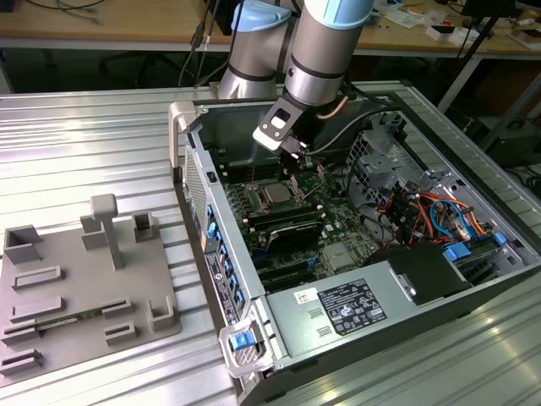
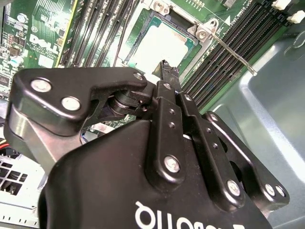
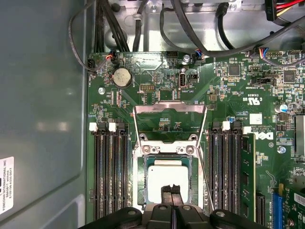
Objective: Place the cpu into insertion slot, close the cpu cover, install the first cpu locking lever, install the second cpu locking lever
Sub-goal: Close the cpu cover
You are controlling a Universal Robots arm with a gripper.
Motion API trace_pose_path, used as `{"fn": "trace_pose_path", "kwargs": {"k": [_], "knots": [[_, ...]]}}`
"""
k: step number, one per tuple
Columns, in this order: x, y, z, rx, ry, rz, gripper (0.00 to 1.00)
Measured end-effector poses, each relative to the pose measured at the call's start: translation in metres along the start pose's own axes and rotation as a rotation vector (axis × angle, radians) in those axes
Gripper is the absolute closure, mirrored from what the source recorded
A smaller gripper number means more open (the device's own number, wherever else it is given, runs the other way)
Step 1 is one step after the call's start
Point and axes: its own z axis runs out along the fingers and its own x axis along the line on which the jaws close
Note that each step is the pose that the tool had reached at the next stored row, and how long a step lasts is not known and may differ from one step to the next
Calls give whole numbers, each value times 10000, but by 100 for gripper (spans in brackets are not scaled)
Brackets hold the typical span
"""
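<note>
1. Inside the open computer case (image 1: 215, 245), which lies on its side on the ribbed metal worktop (image 1: 84, 127), the arm reaches down over the green circuit board (image 3: 238, 95).
2. The cpu (image 3: 167, 179) lies flat in the insertion slot (image 3: 142, 176), silver face up, with its edges square to the slot's rim.
3. The cpu cover (image 3: 170, 108) is open on its hinge. It is tipped back from the slot on the side away from the gripper, and the chip is uncovered.
4. The gripper (image 3: 171, 190) hangs over the edge of the cpu that lies farthest from the cover's hinge. Its jaws are pressed together with nothing between them. Whether the tips touch the chip cannot be told.
5. A thin metal locking lever (image 2: 233, 53) juts free from one corner of the slot. It slants over the long black memory slots (image 3: 109, 176) beside it and is not latched down.
6. On the exterior view's left, a grey plastic holder (image 1: 76, 279) with upright posts and shallow pockets rests on the worktop just beside the case, well apart from the gripper.
</note>
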Motion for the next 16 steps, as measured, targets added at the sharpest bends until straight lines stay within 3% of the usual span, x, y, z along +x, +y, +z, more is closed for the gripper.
{"fn": "trace_pose_path", "kwargs": {"k": [8, 16], "knots": [[0, 0, -2, 0, 2, 0, 89], [1, 2, -79, 0, 4, 0, 89]]}}
